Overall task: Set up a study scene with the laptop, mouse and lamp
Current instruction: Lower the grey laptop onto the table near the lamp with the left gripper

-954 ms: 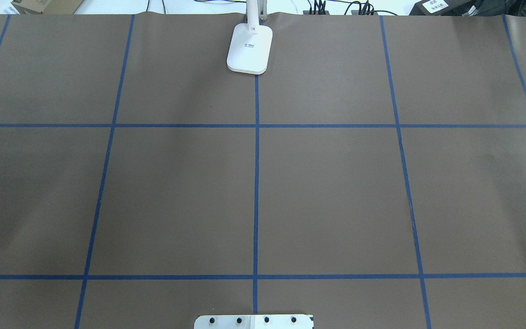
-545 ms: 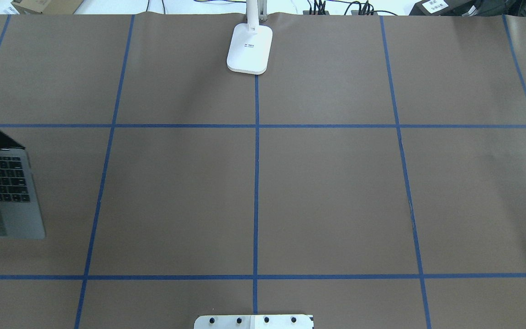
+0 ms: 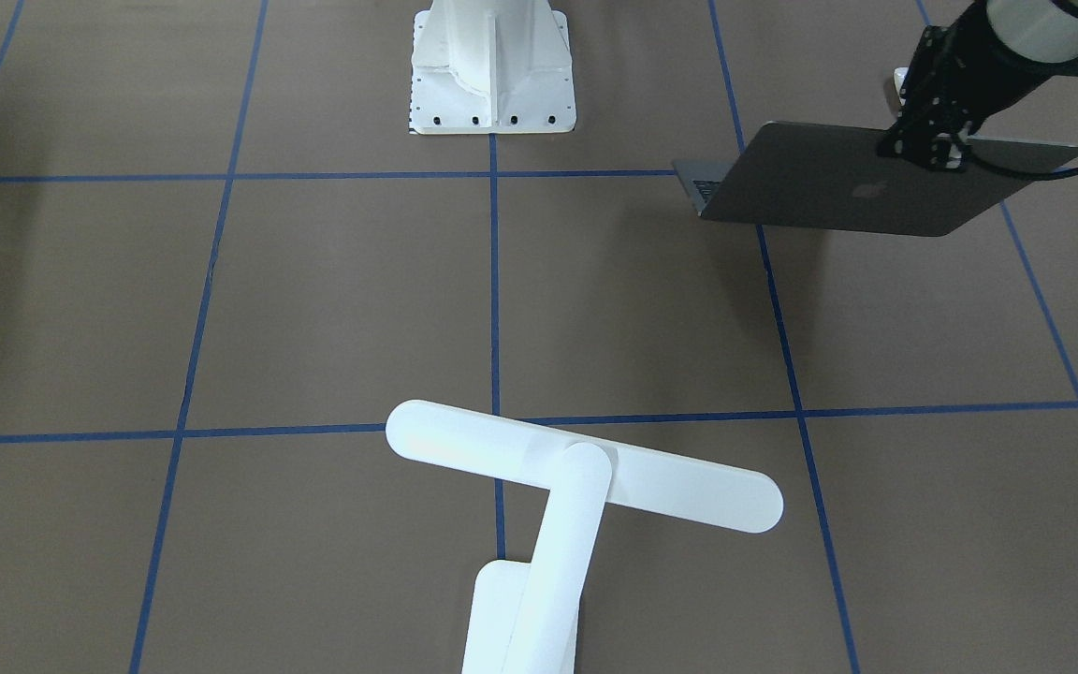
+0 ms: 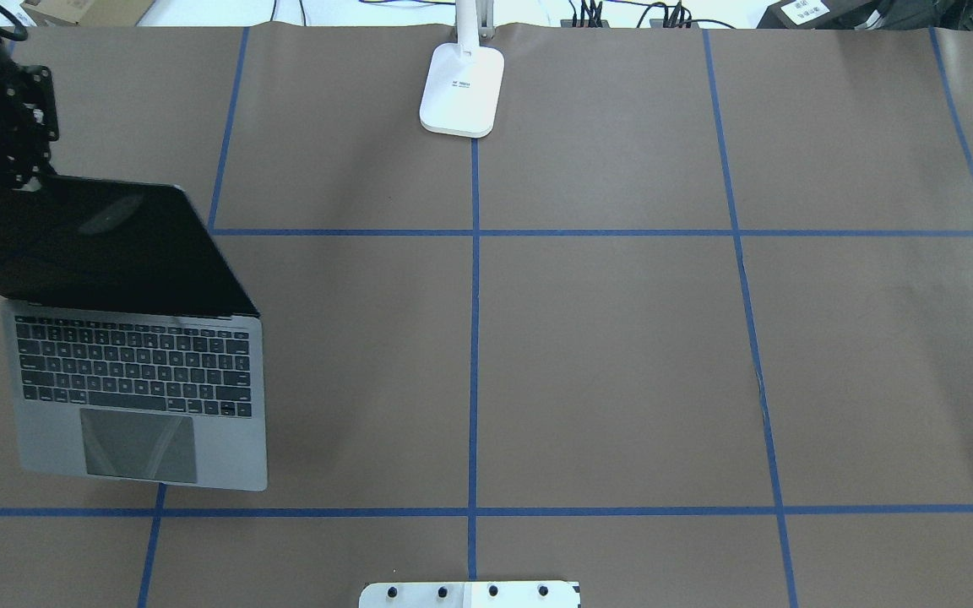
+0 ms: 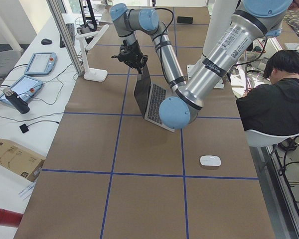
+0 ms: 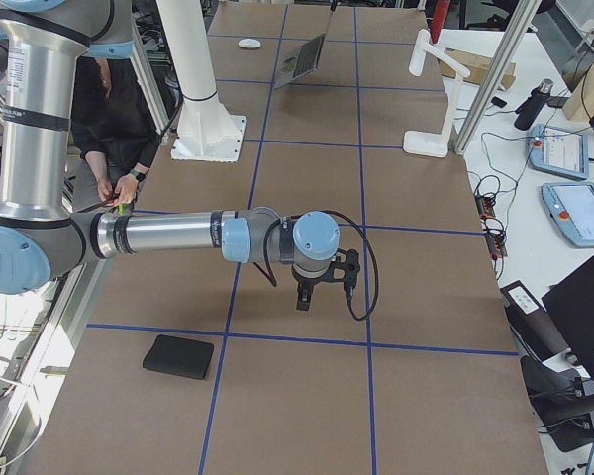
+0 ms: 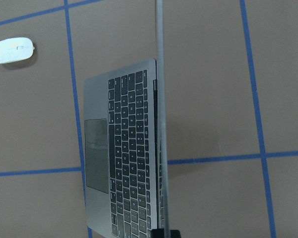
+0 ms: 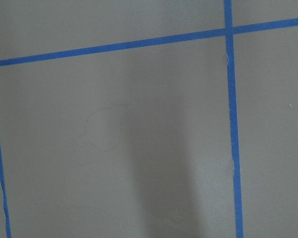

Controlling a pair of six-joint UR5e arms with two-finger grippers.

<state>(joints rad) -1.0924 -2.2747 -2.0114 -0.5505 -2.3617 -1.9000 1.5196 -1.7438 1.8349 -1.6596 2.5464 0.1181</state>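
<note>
The grey laptop hangs open in the air over the table's left side, its dark screen upright. It also shows in the front view and the left wrist view. My left gripper is shut on the top edge of the laptop's screen. The white mouse lies on the table to the left of the laptop, also in the left wrist view. The white lamp stands at the far middle edge, its base on the centre line. My right gripper hangs low over bare table; it is open.
The white robot pedestal is bolted at the near middle edge. A black square mat lies at the table's right end. A seated person is beside the robot. Blue tape lines grid the brown table.
The laptop has come in from the left edge of the overhead view and moved right. My left gripper, on its screen, now shows at the top left.
</note>
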